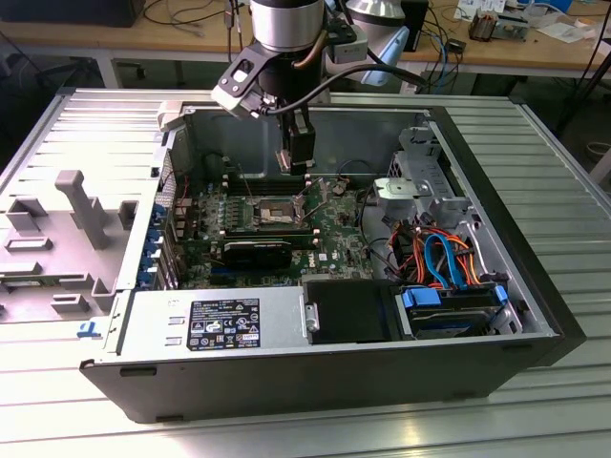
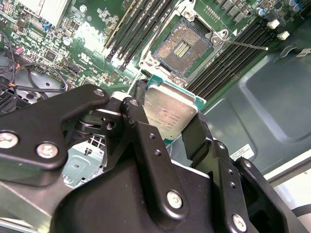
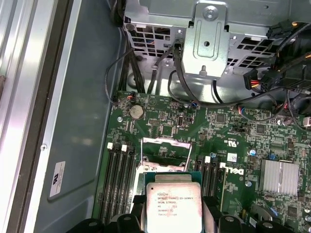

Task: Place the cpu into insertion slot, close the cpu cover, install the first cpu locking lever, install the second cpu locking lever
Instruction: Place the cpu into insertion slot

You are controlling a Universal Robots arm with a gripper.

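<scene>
End effector [image 2: 169, 114]: one; two black fingers clamped on opposite edges of the cpu.
Cpu [image 2: 171, 104]: one; held off the board, near the insertion slot, not seated.
Insertion slot [image 2: 182, 48]: one; uncovered, contact field exposed.
Cpu cover [image 3: 165, 141]: one; swung up, open.
Exterior view: the end effector hangs at 1 o'clock of the insertion slot.
Computer case [image 1: 286, 382]: one; lying open on the desk [image 1: 535, 420].

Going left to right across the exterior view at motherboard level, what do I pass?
Grey plastic fixture → insertion slot → silver drive cage → orange and blue cables. The gripper, holding the cpu, overlaps the slot's span.
</scene>
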